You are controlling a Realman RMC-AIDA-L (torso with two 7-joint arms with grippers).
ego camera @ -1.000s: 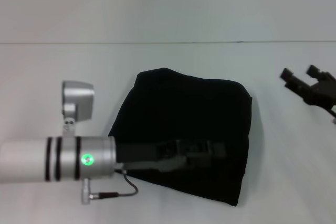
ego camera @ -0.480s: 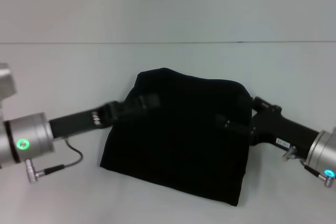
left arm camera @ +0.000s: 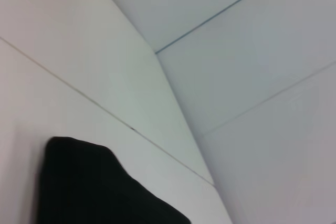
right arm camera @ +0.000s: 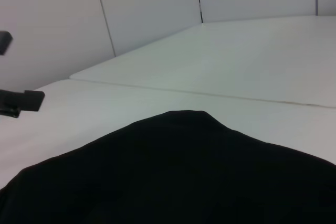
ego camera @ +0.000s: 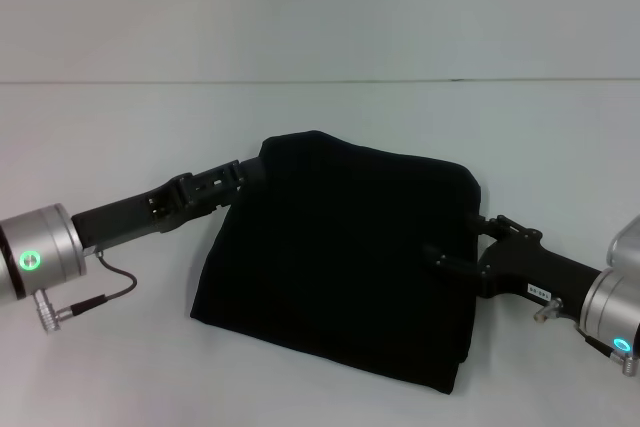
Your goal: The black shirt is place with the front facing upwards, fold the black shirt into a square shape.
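The black shirt is showing as soft matt cloth, absorbing light with no sheen, its surface lying smooth with rounded, folded edges. The table is presenting a smooth, pale, slightly satin surface, with a thin seam running across it. The left gripper and right gripper are appearing as rigid matt black plastic or coated metal. The arm sleeves behind them are looking like brushed silver metal, faintly glossy. A thin cable is showing a smooth dark rubbery coating.
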